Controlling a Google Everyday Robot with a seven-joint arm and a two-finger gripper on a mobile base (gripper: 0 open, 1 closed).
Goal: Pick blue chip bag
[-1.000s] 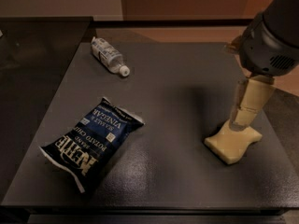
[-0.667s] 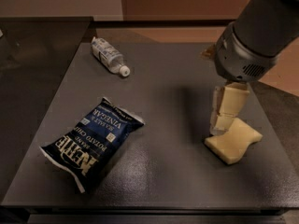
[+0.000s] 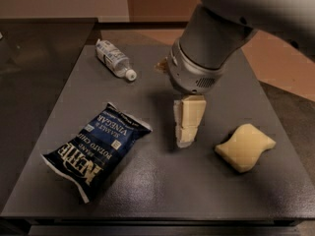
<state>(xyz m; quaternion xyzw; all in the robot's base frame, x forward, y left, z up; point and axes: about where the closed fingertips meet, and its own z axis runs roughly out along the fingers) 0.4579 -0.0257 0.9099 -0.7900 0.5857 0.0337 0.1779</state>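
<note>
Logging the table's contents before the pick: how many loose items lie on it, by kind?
Crinkly navy-blue chip bag with white lettering: 1
Small clear plastic bottle: 1
Yellow wavy-edged sponge: 1
Total: 3
The gripper hangs over the dark table, between bag and sponge.

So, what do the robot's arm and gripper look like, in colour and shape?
The arm is a rounded light-grey cylinder, ending in a metallic ring with a dotted vent patch. Below it the gripper is cream-coloured and blocky. No cables or markings show. It hangs over the dark grey table, between the crinkly navy-blue chip bag and the yellow wavy-edged sponge.
</note>
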